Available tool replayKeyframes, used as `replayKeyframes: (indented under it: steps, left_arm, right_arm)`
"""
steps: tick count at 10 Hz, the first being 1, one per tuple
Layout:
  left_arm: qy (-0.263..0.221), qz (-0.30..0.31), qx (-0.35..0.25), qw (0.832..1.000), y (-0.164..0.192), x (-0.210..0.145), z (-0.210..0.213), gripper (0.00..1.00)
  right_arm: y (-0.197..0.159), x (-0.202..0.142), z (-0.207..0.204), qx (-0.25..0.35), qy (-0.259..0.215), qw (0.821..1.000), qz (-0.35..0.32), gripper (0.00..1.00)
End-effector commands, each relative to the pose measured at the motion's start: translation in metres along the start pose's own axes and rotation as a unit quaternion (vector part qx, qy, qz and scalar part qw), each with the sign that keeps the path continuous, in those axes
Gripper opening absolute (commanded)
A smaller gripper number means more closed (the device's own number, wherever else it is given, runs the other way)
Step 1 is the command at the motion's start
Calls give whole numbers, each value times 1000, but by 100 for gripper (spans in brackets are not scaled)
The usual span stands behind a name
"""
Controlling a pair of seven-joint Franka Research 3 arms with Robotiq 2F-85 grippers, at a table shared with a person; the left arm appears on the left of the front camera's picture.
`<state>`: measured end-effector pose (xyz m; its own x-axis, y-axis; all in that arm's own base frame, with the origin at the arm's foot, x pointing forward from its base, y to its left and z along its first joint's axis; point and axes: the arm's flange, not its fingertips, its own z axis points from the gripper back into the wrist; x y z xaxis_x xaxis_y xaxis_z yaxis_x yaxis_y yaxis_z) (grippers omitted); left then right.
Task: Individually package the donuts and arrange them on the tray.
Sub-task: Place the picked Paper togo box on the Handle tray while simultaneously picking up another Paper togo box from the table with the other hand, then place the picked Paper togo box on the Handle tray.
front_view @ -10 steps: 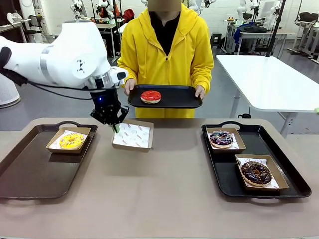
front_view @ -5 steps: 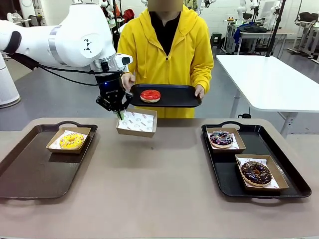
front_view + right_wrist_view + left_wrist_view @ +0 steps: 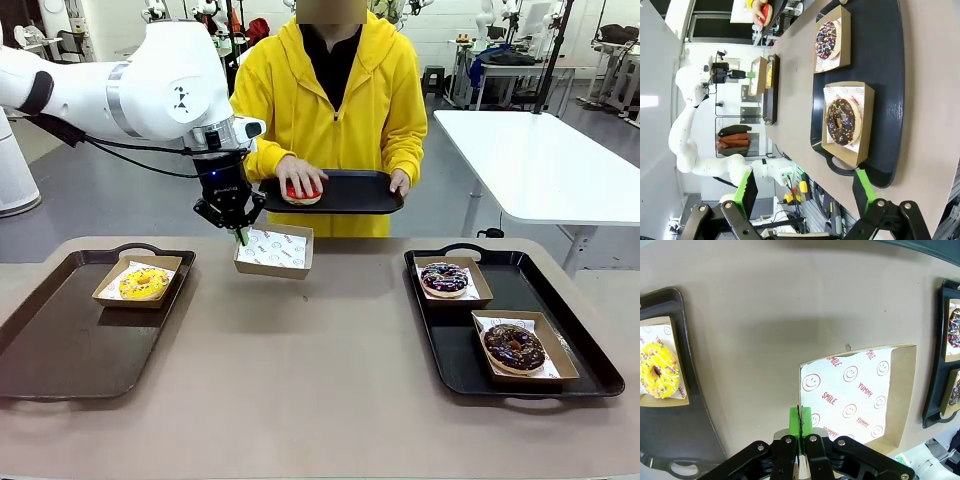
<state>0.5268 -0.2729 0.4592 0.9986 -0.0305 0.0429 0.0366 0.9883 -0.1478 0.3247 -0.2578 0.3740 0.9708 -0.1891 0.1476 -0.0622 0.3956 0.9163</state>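
Pinching only the edge of the empty box, raised at 12 o'clock, the clamped left hand risks tilting it when the person's red donut is dropped in.

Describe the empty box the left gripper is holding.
The box is a shallow brown cardboard tray, open-topped, lined with white paper printed with red smileys, "SMILE" and "YUMMY". It holds nothing. The left gripper is shut on its rim, holding it roughly level above the table, below the person's tray.
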Motion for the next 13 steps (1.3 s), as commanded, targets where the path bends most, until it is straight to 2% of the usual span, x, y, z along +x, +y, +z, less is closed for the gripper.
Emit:
replayKeyframes:
  steps: [1,13]
  left_arm:
    - [-4,-1,-1,1000,-1,-2,4,0]
    - [-4,-1,-1,1000,-1,-2,4,0]
  right_arm:
    - [0,-3,2,10,-15,1000,-17,100]
    - [0,-3,2,10,-15,1000,-17,100]
